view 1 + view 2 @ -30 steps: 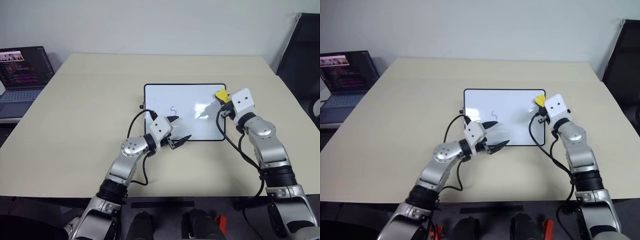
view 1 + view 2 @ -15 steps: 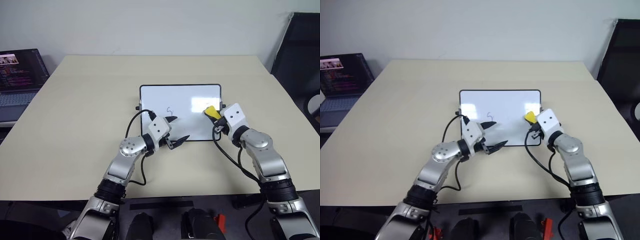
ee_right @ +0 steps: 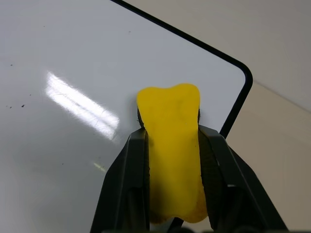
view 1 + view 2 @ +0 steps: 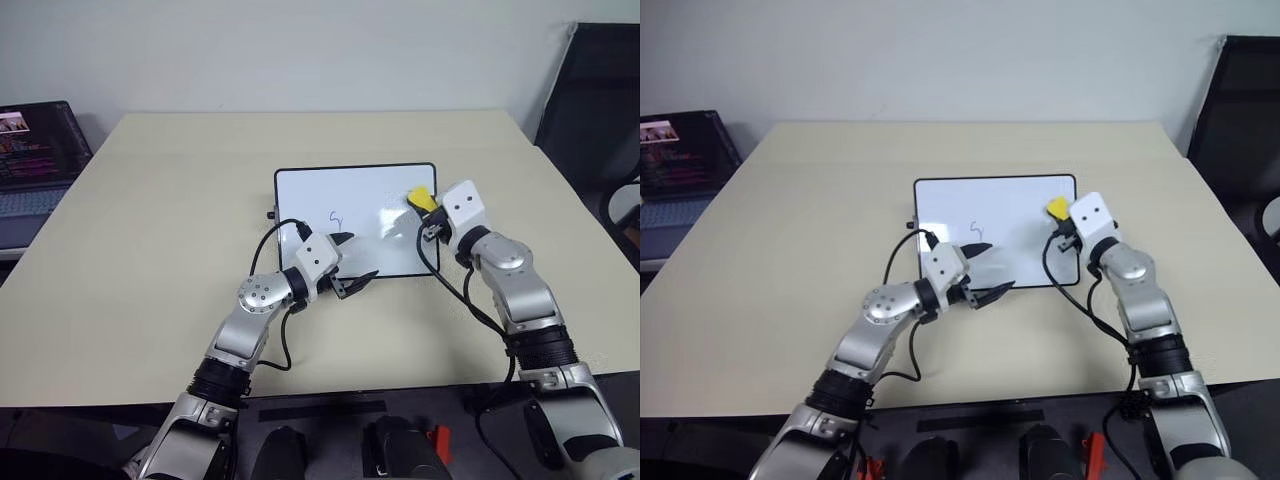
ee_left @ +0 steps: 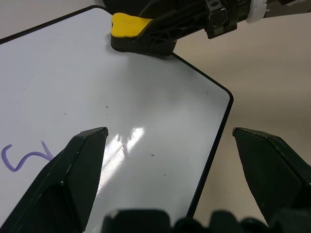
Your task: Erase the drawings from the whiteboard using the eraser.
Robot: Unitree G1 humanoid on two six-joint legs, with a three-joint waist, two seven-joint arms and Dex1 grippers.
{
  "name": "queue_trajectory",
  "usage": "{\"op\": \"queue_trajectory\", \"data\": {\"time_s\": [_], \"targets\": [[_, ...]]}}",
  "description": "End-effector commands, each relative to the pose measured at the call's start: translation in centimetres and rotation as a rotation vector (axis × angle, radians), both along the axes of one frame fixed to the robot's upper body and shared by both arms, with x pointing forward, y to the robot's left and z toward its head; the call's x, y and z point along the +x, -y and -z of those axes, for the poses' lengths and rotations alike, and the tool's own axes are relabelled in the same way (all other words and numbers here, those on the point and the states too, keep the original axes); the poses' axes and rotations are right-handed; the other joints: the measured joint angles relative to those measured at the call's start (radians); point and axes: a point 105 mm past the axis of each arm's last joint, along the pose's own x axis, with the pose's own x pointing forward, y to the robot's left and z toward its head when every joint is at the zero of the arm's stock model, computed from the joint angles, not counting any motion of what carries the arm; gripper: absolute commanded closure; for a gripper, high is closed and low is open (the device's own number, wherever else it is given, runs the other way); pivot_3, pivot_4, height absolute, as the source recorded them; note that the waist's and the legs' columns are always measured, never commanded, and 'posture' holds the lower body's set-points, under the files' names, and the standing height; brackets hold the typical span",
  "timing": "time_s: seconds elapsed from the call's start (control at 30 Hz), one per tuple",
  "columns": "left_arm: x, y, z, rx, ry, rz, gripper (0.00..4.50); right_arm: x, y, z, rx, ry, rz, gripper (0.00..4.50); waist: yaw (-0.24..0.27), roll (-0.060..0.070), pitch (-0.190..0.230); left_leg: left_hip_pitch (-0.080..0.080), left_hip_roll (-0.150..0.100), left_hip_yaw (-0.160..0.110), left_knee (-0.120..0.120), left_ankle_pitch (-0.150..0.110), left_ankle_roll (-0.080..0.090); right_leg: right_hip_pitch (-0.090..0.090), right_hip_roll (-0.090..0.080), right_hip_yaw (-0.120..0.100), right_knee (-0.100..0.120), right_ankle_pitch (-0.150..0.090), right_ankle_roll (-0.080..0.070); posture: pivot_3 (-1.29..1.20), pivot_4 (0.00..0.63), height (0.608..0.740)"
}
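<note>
Right tool [image 3: 173,160]: clenched on the eraser [image 4: 421,199], one black finger [image 3: 127,184] pressed against each long side of the yellow block. Eraser held over the whiteboard [image 4: 370,190] near its right edge, close to the far right corner; black felt base facing the board (actual contact with the surface of the board not resolvable). Yellow top protruding beyond the fingertips in the right wrist view, with the rounded black corner of the frame just beside it.

Left tool [image 4: 352,262]: released, fingers spread wide, nothing between them. Positioned low over the near edge of the whiteboard, pointing toward the right tool. In the left wrist view, one finger [image 5: 73,170] above the white panel and the other beyond the board's black frame, above the beige surface [image 4: 150,230].

Whiteboard: lying flat near the centre of the surface, long sides running left to right, small black knob visible at the left short side. One drawing [image 4: 337,217] present left of centre, a thin bluish squiggle, well apart from the eraser and just beyond the left tool (seen as a curl at the edge of the left wrist view [image 5: 24,156]). Remaining white area between the squiggle and the eraser showing glare only, plus a few tiny specks.

Outward: open laptop [image 4: 35,150] with lit screen at the far left, off the surface edge. Dark chair [image 4: 590,110] at the far right.
</note>
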Motion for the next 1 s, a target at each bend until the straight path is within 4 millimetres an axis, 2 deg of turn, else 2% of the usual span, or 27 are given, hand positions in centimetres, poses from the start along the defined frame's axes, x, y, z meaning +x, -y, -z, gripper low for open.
{"op": "queue_trajectory", "data": {"time_s": [0.03, 0.2, 0.37, 0.53, 0.77, 1.0], "targets": [[-0.1, 0.2, -1.5, -0.022, 0.048, 0.011, 0.00, 0.5, 0.8, 0.0, -0.015, 0.009, 0.046, 3.46, 0.000, 0.000, 0.000, -0.001, 0.000, 0.001, 0.000, 0.000, 0.000, -0.001, 0.000, 0.001, 0.000, 0.000, 0.000, 0.00, 0.150, 0.740], [-0.1, 0.2, -1.4, -0.022, 0.047, 0.008, 0.00, -0.3, 0.1, 1.1, -0.010, -0.026, 0.001, 3.46, 0.001, 0.000, 0.000, -0.001, 0.000, 0.001, 0.000, 0.000, 0.000, -0.002, 0.000, 0.001, 0.000, 0.000, 0.001, 0.00, 0.150, 0.740], [-0.1, 0.1, -1.4, -0.022, 0.047, 0.008, 0.00, -2.8, -1.9, 2.8, 0.007, -0.099, -0.139, 3.46, 0.000, 0.000, 0.000, -0.001, 0.001, 0.001, -0.001, 0.000, 0.000, -0.002, 0.000, 0.001, 0.000, 0.000, 0.001, 0.00, 0.150, 0.740], [-0.1, 0.0, -1.3, -0.019, 0.043, 0.008, 0.00, -4.2, -2.1, 3.4, 0.059, -0.141, -0.170, 3.46, 0.001, 0.000, 0.000, -0.002, 0.001, 0.001, -0.001, 0.000, 0.000, -0.003, 0.001, 0.001, 0.000, 0.000, 0.001, 0.00, 0.150, 0.740], [-0.4, -0.3, -1.2, -0.020, 0.051, -0.019, 0.00, -4.1, -1.0, 2.1, 0.096, -0.087, -0.120, 3.46, 0.002, -0.001, 0.001, -0.003, 0.001, 0.001, -0.002, 0.000, 0.000, -0.004, 0.001, 0.001, -0.001, 0.000, 0.001, 0.00, 0.150, 0.740], [-1.9, -1.3, -1.1, -0.038, 0.079, -0.112, 0.00, -4.2, -1.0, 1.3, 0.088, -0.024, -0.123, 3.46, 0.003, -0.001, 0.001, -0.004, 0.001, 0.001, -0.003, 0.000, 0.000, -0.005, 0.001, 0.002, -0.001, 0.000, 0.001, 0.00, 0.150, 0.740]]}}
